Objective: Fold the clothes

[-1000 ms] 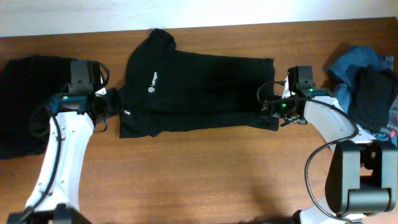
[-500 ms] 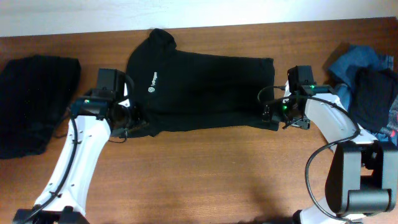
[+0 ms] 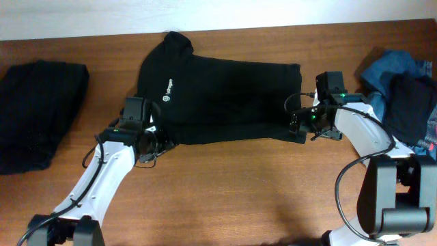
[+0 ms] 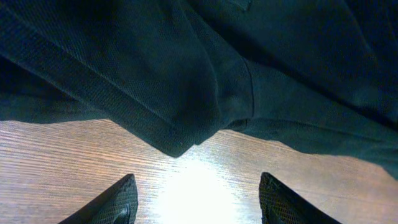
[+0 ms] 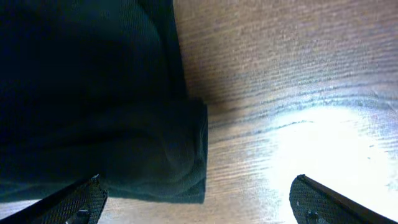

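Note:
A black short-sleeved T-shirt with a small white chest logo lies flat across the back middle of the table, collar to the left. Its lower left part is folded inward. My left gripper sits at the shirt's lower left corner. In the left wrist view this gripper is open over bare wood, just short of a folded fabric corner. My right gripper is at the shirt's lower right corner. It stands wide open, with the hem corner lying loose between its fingers.
A folded black garment lies at the far left. A heap of blue denim and black cloth sits at the right edge, behind the right arm. Bare wooden tabletop runs along the front.
My left gripper moved right from the table's left side, coming down toward the shirt's lower left part, and opened. The right arm barely moved.

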